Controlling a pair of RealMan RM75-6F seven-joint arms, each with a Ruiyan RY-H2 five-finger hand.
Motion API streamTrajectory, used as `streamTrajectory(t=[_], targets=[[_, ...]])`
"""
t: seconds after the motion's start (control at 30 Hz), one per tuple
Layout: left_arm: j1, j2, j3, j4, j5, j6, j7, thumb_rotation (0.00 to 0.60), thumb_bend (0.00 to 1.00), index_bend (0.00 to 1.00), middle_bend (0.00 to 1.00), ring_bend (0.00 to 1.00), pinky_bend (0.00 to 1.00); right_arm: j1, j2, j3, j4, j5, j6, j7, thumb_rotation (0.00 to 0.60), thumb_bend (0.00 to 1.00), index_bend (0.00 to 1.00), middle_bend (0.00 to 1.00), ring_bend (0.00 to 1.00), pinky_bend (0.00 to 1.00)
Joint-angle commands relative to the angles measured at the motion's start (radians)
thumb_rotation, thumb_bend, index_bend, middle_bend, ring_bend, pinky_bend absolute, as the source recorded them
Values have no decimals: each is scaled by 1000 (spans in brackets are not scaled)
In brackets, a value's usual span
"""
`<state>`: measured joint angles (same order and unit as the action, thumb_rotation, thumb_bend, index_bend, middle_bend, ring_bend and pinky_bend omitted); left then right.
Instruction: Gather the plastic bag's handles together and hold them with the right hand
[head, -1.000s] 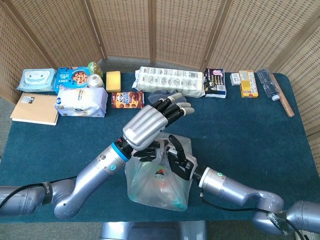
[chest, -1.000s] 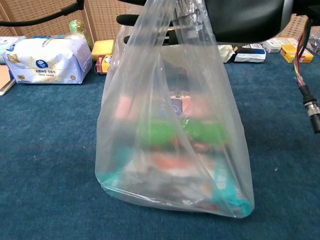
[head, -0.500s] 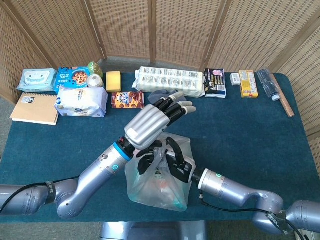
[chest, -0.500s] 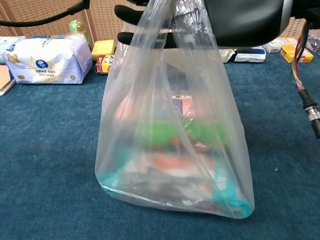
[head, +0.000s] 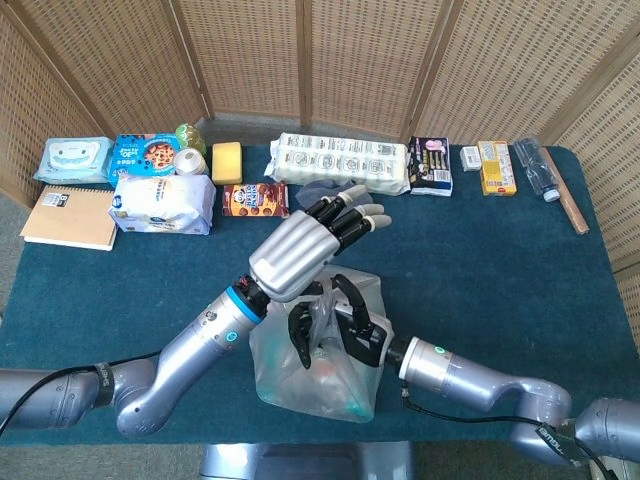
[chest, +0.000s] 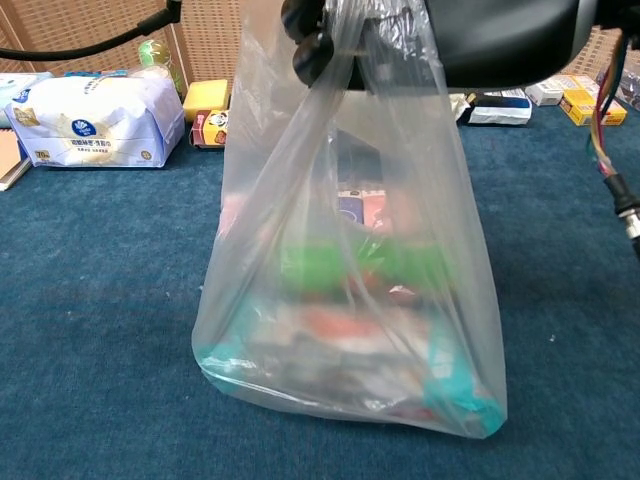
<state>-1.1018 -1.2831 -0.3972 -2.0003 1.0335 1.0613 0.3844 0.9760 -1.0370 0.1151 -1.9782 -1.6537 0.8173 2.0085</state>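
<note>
Since the earlier frames, the black fingers (chest: 312, 55) of the right hand (head: 335, 322) have curled in from a spread pose, and the neck of the clear, thin plastic bag (chest: 345, 300) has drawn narrower under them. The bag stands on the near middle of the dark teal cloth-covered table (head: 480, 250), full of coloured packets, and its handles (chest: 375, 30) rise into the right hand, which now looks closed around the bunched film at the top. The chest view shows dark fingertips pressing the gathered plastic, though the palm side is hidden, so whether both handles are inside the grip cannot be told.

The silver left hand (head: 305, 245) hovers just above the bag with its fingers stretched out and apart, holding nothing.

To finish the step well, the right hand probably needs to close firmly on both loops together, low enough on the neck that neither slips free, before the left hand moves off. Thin film may slide out of a loose grasp.

Along the far edge lie a white tissue pack (head: 160, 203), a brown notebook (head: 68, 217), a blue biscuit box (head: 141, 156), a yellow sponge (head: 227, 161) and a long white multipack (head: 342, 162). Woven wicker screens (head: 360, 60) stand behind the table.
</note>
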Motion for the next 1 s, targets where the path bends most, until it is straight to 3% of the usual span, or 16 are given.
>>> streamTrajectory(t=[0.03,0.6,1.0], targets=[[3,17,7,-7,-8,-17,-8,600,0,120,165,0,191,2,9,-5,1,-2,11,20,1,231,503,630,611,575],[29,122,19,-8,-3,-114,-138,600,0,68,162,0,191,13,29,-38,28,-16,36,64,3,244,522,667,645,599],[97,187,20,-45,87,-85,-252,600,0,63,162,0,191,18,35,-55,51,-10,43,88,7,248,528,673,652,606]])
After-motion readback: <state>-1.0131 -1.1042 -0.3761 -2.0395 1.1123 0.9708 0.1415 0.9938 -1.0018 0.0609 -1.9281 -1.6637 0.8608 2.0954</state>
